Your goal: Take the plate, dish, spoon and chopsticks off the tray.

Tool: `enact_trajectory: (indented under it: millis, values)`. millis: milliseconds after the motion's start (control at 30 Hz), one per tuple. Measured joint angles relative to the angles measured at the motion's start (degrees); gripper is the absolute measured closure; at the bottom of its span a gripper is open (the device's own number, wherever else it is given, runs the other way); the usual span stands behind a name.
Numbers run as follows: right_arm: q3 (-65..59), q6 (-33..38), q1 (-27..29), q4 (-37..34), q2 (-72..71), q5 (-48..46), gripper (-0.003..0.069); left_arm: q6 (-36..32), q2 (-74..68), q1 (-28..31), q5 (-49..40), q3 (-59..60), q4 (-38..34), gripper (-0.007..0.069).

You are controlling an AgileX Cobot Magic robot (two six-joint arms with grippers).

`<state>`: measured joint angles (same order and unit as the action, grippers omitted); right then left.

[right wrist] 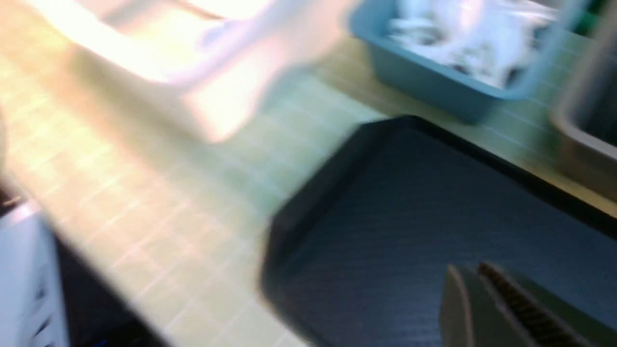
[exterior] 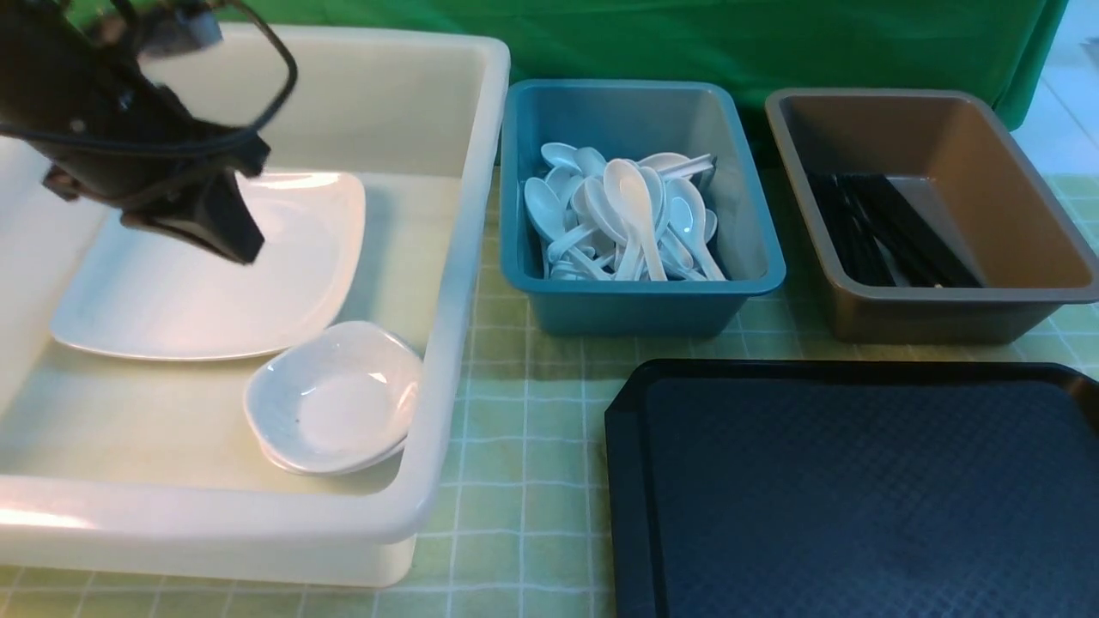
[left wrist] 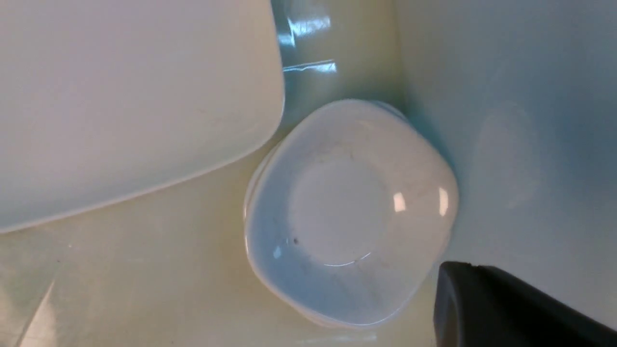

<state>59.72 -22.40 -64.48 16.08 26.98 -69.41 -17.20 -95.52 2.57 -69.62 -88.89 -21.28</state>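
- On the tablecloth's near right corner, the tray (exterior: 859, 498) is lying bare, nothing showing on the part of it in view.
- Inside the cream tub (exterior: 464, 257) at the left edge, the plate (exterior: 206, 275) is resting flat toward the far left wall, and the dish (exterior: 335, 399) is sitting in the near right corner, seemingly stacked on another.
- The left gripper (exterior: 227, 232) is hanging above the plate, clenched and carrying nothing.
- The spoon cannot be told apart among the pile in the blue bin (exterior: 640, 305); the chopsticks (exterior: 884, 227) are lying in the brown bin (exterior: 936, 300) at the far right.
- The right gripper (right wrist: 475, 289) is showing only in its blurred wrist view, over the tray, pressed together and empty.
- Judged risk: the job is looking finished, so the hazard is lying in withdrawal; a left arm swinging low could be clipping the tub's rim or nudging the plate against the dish.
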Motion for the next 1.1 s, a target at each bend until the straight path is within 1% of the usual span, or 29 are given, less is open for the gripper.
enact_trajectory:
  millis: [33,67,100,133,233,333,367,467,500,667,1033,1100]
  values:
    - [-0.5,3.2,0.0,-2.0,-0.1,1.3,0.0651,0.1,1.5,0.0,-0.1,0.0,0.1,0.0637]
    - [-0.7,3.2,0.0,-2.1,-0.2,1.6,0.0651,0.1,1.8,0.0,-0.1,0.0,0.2,0.0637]
    - [-2.5,6.4,0.0,-2.9,-0.4,4.7,0.0651,0.1,2.7,0.0,-0.1,0.0,0.2,0.0637]
    - [-5.6,9.1,0.0,-3.2,-0.4,8.9,0.0651,0.1,3.7,0.0,-0.1,0.0,0.3,0.0637]
    - [-14.4,15.7,0.0,-3.8,0.0,26.2,0.0651,0.1,5.0,0.0,-0.1,0.0,0.4,0.0637]
    - [-21.3,17.7,0.0,-4.0,0.7,41.1,0.0649,0.2,5.4,0.0,-0.1,0.0,0.5,0.0637]
    - [-23.3,18.2,0.0,-4.2,1.2,47.7,0.0646,0.2,5.5,0.0,-0.1,0.0,0.5,0.0637]
    - [-26.9,18.7,0.0,-4.4,2.6,58.2,0.0638,0.2,5.5,0.0,-0.1,0.0,0.4,0.0637]
    - [-27.5,18.7,0.0,-4.4,3.1,60.2,0.0634,0.2,5.5,0.0,-0.1,0.0,0.5,0.0637]
    - [-28.0,18.7,0.0,-4.5,4.0,63.9,0.0618,0.2,5.5,0.0,-0.1,0.0,0.5,0.0637]
    - [-28.0,18.7,0.0,-4.5,4.0,64.4,0.0593,0.5,5.5,0.0,-0.1,0.0,0.6,0.0637]
    - [-28.0,18.7,0.0,-4.5,4.0,64.4,0.0587,2.3,5.5,0.0,-0.1,0.0,0.5,0.0637]
